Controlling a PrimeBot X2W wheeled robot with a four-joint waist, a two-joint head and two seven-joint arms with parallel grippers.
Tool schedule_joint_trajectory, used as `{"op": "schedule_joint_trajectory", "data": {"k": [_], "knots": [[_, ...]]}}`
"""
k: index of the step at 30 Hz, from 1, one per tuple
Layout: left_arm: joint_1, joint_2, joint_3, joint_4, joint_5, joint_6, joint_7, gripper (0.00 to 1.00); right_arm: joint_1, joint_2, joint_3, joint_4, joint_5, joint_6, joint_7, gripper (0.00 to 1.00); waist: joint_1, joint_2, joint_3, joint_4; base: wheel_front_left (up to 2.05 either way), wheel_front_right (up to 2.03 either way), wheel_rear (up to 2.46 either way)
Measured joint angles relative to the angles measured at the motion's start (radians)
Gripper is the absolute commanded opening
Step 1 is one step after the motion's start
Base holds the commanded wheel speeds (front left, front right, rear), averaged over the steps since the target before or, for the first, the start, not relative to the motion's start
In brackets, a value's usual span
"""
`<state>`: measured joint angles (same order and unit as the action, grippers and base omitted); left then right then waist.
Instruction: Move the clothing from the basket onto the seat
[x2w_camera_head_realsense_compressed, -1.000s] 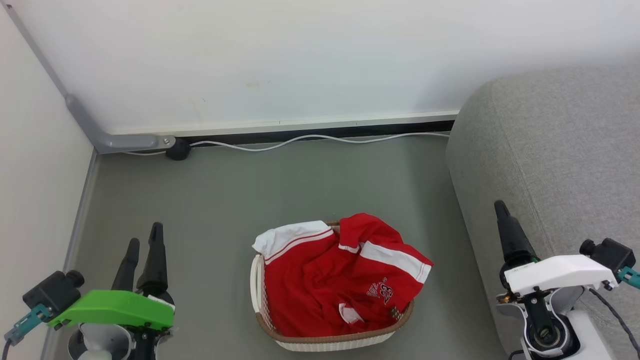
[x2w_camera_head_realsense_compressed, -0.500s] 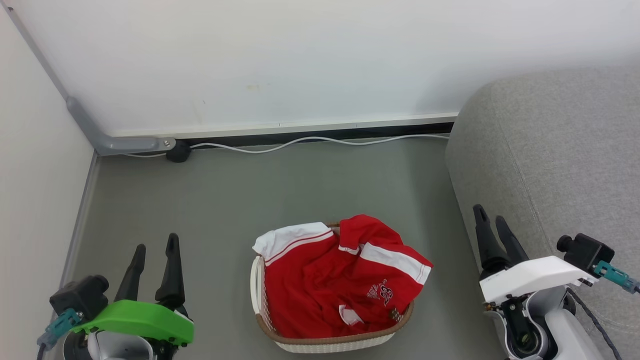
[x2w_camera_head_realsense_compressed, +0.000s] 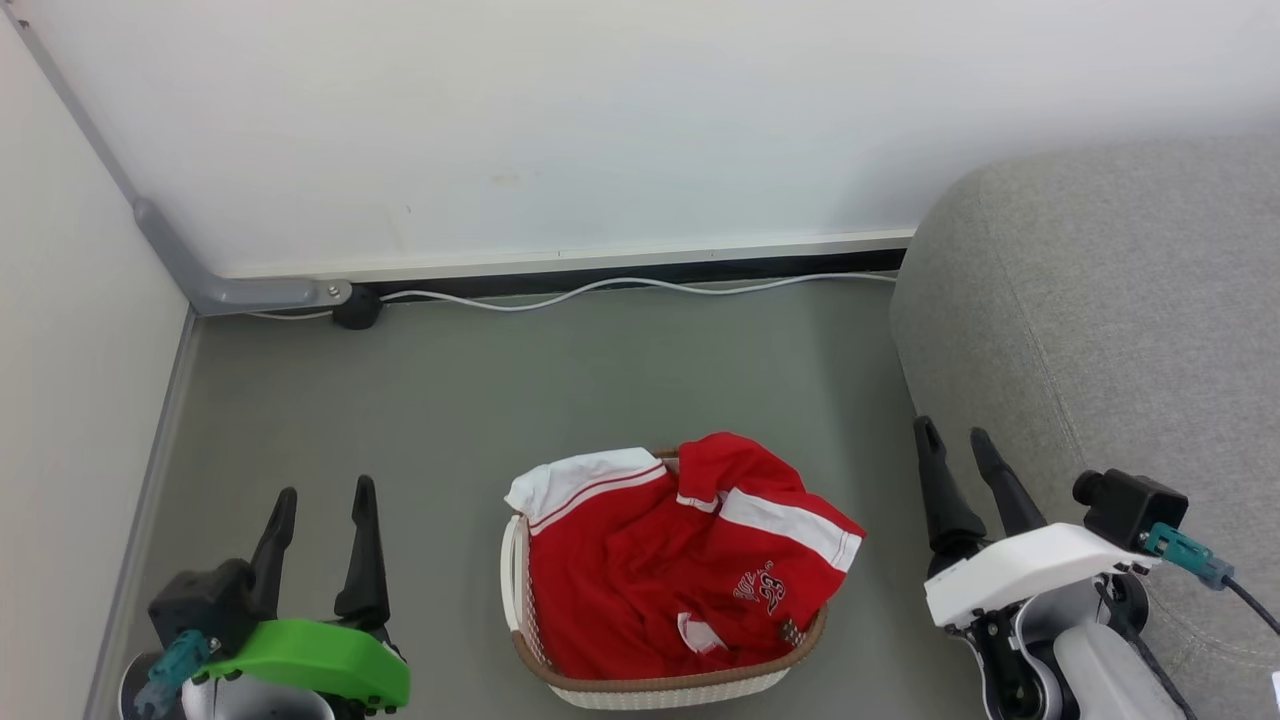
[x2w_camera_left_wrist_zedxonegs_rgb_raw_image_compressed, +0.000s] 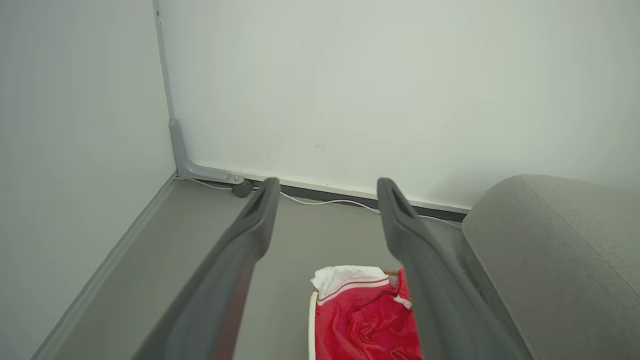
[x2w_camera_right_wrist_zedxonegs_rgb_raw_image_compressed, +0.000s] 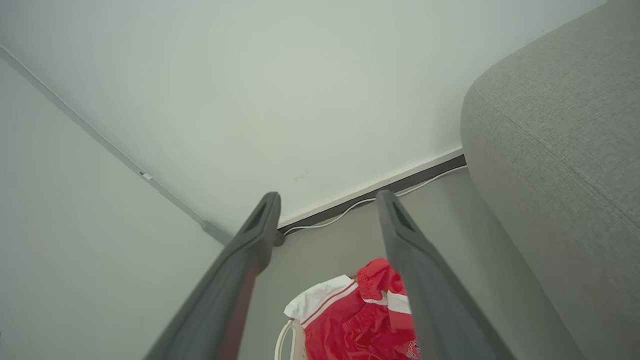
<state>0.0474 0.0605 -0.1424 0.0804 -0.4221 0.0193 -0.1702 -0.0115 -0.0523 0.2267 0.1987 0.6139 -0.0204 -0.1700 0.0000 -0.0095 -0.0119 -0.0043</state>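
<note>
Plainly, the job is at its start: the clothing (x2w_camera_head_realsense_compressed: 680, 560), a red heap banded in white, lies piled in the basket (x2w_camera_head_realsense_compressed: 660, 690) on the floor (x2w_camera_head_realsense_compressed: 500, 400) and spills over its far rim, while the seat (x2w_camera_head_realsense_compressed: 1100, 300) on the right shows no garment. The left end effector (x2w_camera_head_realsense_compressed: 326, 488) and the right end effector (x2w_camera_head_realsense_compressed: 950, 430) hang wide open and empty on either side of the basket, touching nothing. A white cable (x2w_camera_head_realsense_compressed: 620, 287) and a grey conduit (x2w_camera_head_realsense_compressed: 240, 293) skirt the far wall, meeting near the left corner. The seat's rounded flank looks like the one obstacle to lift over.
</note>
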Motion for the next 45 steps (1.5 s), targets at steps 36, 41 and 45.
{"op": "schedule_joint_trajectory", "data": {"k": [36, 41, 45], "knots": [[0.058, 0.000, -0.024, 0.007, 0.264, 0.041, -0.079, 1.00, 0.001, -0.005, 0.087, -0.020, -0.298, -0.035, -0.080, 1.00, 0.0000, 0.0000, 0.001, -0.002, 0.00, 0.00, 0.00], [0.060, -0.001, -0.020, 0.010, 0.259, 0.034, -0.079, 1.00, 0.002, -0.005, 0.085, -0.017, -0.298, -0.034, -0.080, 1.00, 0.0000, 0.0000, 0.002, -0.002, 0.00, 0.00, 0.00], [0.060, -0.001, -0.019, 0.012, 0.259, 0.033, -0.079, 1.00, 0.002, -0.005, 0.083, -0.015, -0.300, -0.034, -0.080, 1.00, 0.0000, 0.0000, 0.002, -0.001, 0.00, 0.00, 0.00]]}}
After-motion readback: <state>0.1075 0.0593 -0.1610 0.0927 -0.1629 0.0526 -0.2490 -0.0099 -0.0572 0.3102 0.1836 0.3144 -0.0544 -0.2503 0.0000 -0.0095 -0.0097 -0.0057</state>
